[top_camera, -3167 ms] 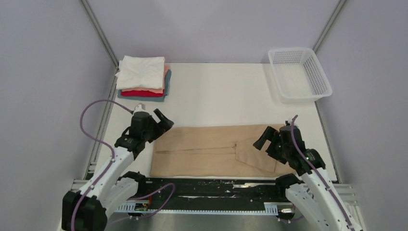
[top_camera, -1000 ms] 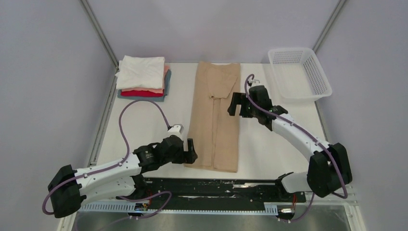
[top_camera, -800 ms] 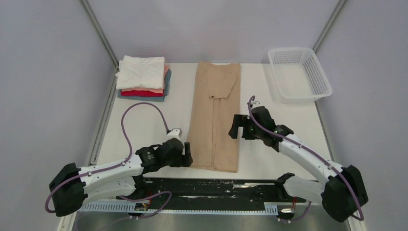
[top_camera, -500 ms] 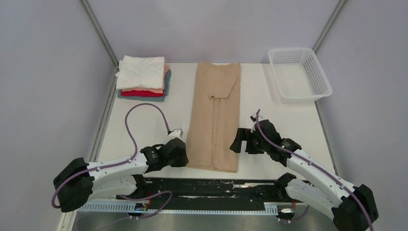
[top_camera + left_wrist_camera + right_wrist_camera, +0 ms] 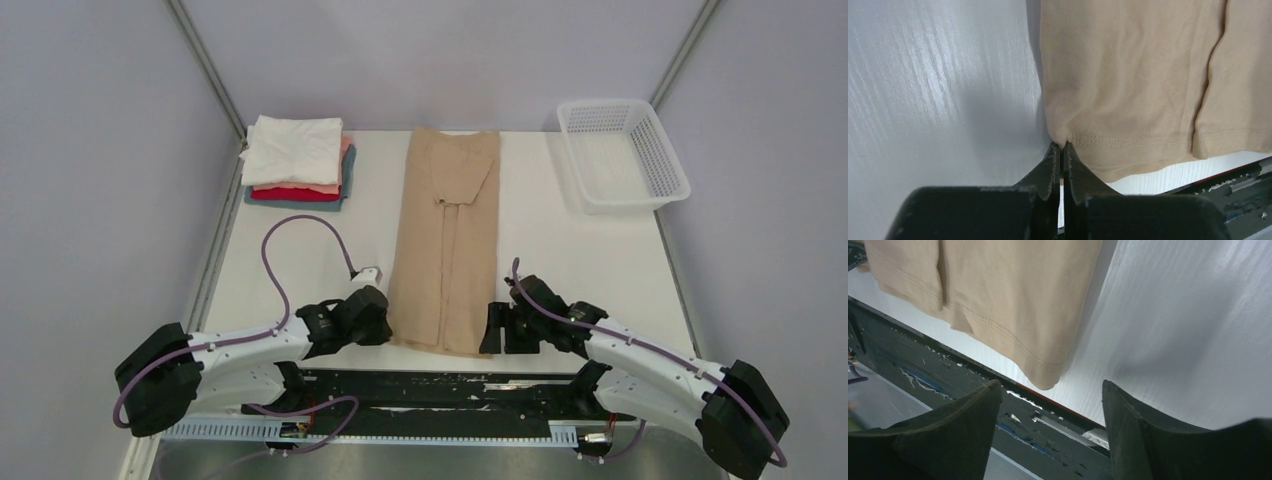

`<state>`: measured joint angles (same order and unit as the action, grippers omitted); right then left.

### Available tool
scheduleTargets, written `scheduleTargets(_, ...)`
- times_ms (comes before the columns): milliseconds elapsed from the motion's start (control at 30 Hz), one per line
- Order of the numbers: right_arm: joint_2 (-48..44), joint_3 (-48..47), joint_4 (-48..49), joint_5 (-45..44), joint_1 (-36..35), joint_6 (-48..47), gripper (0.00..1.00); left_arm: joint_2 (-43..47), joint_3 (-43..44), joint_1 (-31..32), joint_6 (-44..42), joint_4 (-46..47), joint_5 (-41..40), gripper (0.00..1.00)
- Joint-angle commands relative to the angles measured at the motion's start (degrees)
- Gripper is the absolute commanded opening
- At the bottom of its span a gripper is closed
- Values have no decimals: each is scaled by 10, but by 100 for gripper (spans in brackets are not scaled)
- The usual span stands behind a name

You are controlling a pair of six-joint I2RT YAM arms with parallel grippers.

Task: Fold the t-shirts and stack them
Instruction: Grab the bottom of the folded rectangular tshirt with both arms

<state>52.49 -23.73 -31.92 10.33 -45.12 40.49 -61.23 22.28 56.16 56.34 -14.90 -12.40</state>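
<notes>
Pinching tan t-shirt (image 5: 447, 240) hem, lower left, with left tool (image 5: 1062, 146); right tool (image 5: 1050, 386) spread at the other corner. I'd close it before lifting evenly.

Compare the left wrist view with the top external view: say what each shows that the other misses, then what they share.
Left wrist only: the hem stitching, and the left gripper shut at the near left corner of the tan t-shirt, where the cloth puckers, seemingly pinched. Top external only: the stack of folded shirts, the white basket, the right gripper beside the shirt's near right corner, and the shirt's full length. Both: the tan t-shirt, the left gripper and the white table.
</notes>
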Motion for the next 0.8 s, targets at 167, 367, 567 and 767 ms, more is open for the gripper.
scheduleTargets(167, 34, 23, 57, 48, -17, 37, 30, 52, -52, -1, 20, 14, 34, 0)
scheduleTargets(367, -15, 39, 45, 77, -32, 31, 0, 83, -64, 10, 21, -29, 75, 0)
scheduleTargets(567, -80, 54, 34, 94, -43, 36, 0, 151, -80, 24, 22, -38, 100, 0)
scheduleTargets(767, -67, -28, 27, -22, -43, -6, 0, 199, -39, 23, -29, -12, 18, 0)
